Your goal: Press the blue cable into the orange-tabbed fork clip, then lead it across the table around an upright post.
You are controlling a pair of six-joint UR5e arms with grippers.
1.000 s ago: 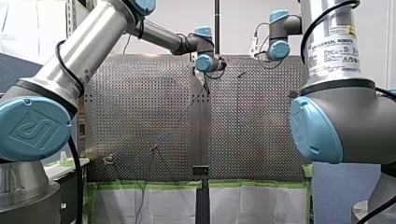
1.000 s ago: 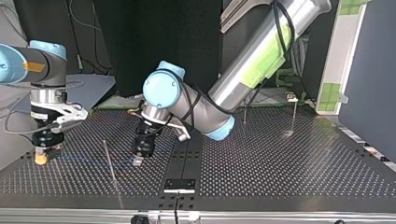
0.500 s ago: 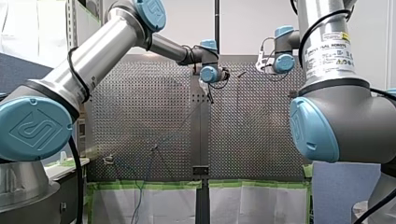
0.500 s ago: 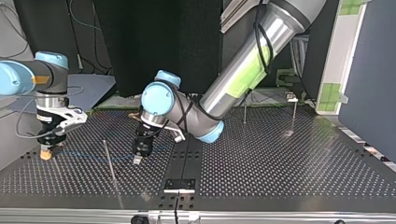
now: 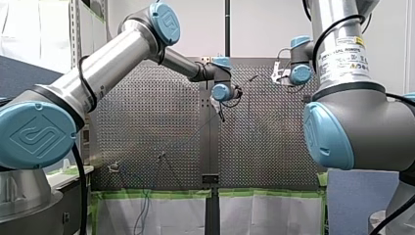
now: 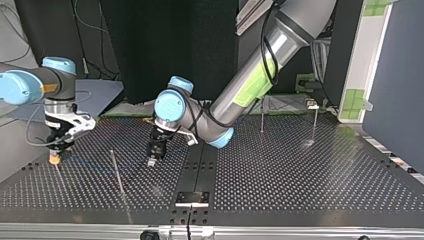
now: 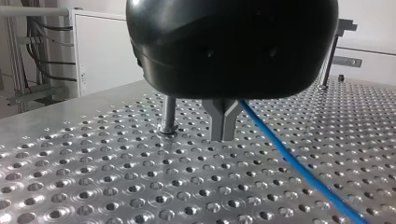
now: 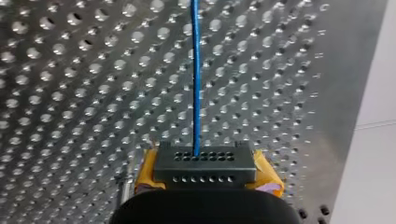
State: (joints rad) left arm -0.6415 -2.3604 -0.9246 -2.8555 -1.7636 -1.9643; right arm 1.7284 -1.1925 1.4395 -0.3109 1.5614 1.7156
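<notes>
The thin blue cable lies low over the perforated table, stretched between my two grippers. In the left wrist view it comes out right beside my left gripper's metal fingers, which stand together on it. My left gripper hovers just over the table near the top view's middle. Held by my right gripper, the cable ends between its yellow pads. That gripper is at the top view's left. An upright post stands between the two grippers, nearer that camera. I see no orange-tabbed clip for certain.
Two more thin posts stand at the top view's far right. A post rises beyond my left fingers. A small black bracket sits at the table's near edge in the top view.
Both grippers have moved away from the top view's camera, my right one also a little to that view's right. The cable went with them.
</notes>
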